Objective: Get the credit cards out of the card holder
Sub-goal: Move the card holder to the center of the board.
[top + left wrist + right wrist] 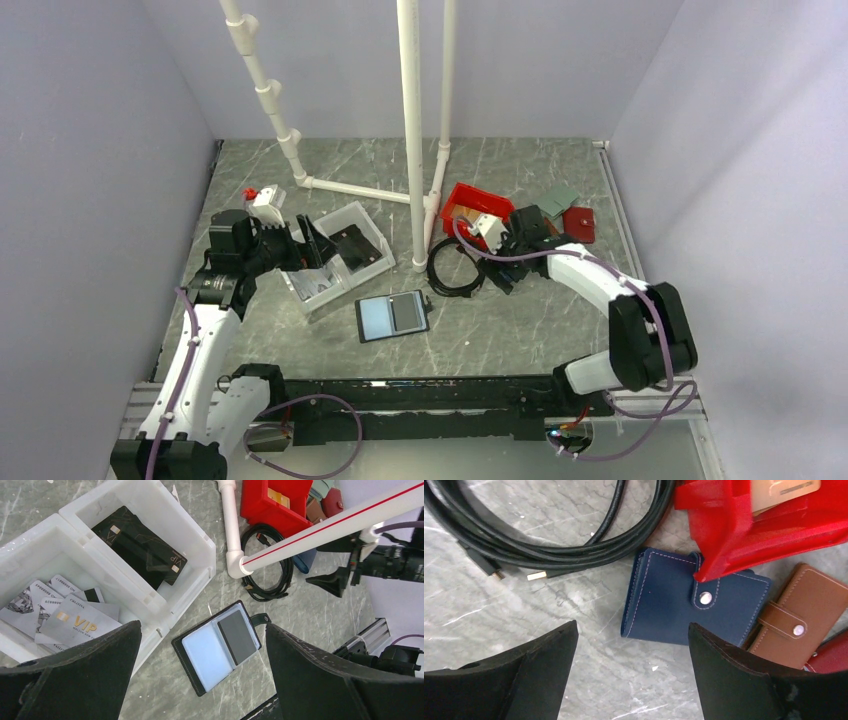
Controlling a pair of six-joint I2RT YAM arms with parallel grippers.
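Observation:
The card holder (674, 600) is a navy-blue wallet lying flat on the marble table, closed by its snap tab and partly under the corner of a red bin (744, 530). Its contents are hidden, so the credit cards are out of view. It also shows as a blue patch (306, 561) in the left wrist view. My right gripper (631, 626) hovers over its near edge, open but closing, with that edge between the fingers. My left gripper (202, 625) is open and empty, high above the white bin beside a black-edged folio (217, 645).
A gold-tan card (784, 489) lies in the red bin. A coiled black cable (549, 540) lies left of the holder and a brown wallet (796, 615) right of it. The white two-compartment bin (150, 597) holds several cards. A white pipe frame (412, 150) stands mid-table.

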